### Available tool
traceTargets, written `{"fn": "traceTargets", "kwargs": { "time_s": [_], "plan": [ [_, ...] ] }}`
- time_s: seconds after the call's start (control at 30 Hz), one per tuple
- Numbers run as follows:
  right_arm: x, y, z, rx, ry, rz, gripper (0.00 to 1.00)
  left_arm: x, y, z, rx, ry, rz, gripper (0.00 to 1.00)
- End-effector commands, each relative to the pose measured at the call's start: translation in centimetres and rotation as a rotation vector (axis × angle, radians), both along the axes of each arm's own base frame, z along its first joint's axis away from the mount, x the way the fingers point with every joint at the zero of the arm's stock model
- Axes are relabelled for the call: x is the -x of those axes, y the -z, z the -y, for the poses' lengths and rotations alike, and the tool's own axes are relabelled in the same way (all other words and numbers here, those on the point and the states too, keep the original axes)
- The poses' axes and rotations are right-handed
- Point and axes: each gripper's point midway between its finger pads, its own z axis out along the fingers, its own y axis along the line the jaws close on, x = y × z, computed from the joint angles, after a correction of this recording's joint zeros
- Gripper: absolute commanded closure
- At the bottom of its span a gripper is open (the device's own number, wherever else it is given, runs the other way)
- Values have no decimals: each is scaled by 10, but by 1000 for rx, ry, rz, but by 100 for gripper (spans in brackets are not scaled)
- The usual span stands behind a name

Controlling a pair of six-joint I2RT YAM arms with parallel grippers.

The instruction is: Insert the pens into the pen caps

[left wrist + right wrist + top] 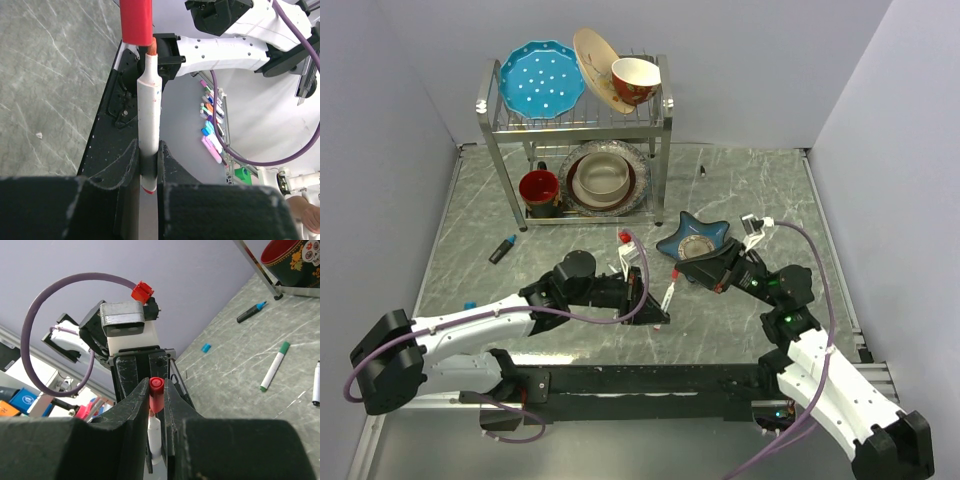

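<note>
My left gripper [149,150] [655,308] is shut on a white-barrelled pen [149,107] with a red end, its orange-red tip pointing up. The tip sits right at the mouth of a red pen cap [136,22], slightly off to the right of it. My right gripper [157,390] [705,272] is shut on that red cap [156,395], and the pen [154,432] shows just below it. On the table lie a green-ended pen [274,367], a black-ended pen [316,385], a dark marker with a blue end [250,312] [502,249] and a blue cap [206,347] [470,304].
A metal dish rack [485,105] at the back holds a blue plate, bowls and stacked dishes. A red mug [540,188] stands on its lower shelf. A blue star-shaped dish [695,235] lies just behind the grippers. The black base rail [640,380] runs along the near edge.
</note>
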Motion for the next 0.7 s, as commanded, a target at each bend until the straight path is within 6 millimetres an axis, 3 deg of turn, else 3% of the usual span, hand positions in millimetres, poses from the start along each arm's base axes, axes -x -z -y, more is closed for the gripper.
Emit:
{"fn": "traceTargets", "kwargs": {
  "time_s": [0.0,0.33,0.67],
  "plan": [
    [7,-9,-2,-32,-9,46,100,-1,-23,7,58,19,42,99],
    [14,16,-2,14,-8,25,100,-8,-30,3,52,-33,70,99],
    [11,9,1,41,24,50,100,-6,-35,-1,53,-31,82,99]
  ]
}}
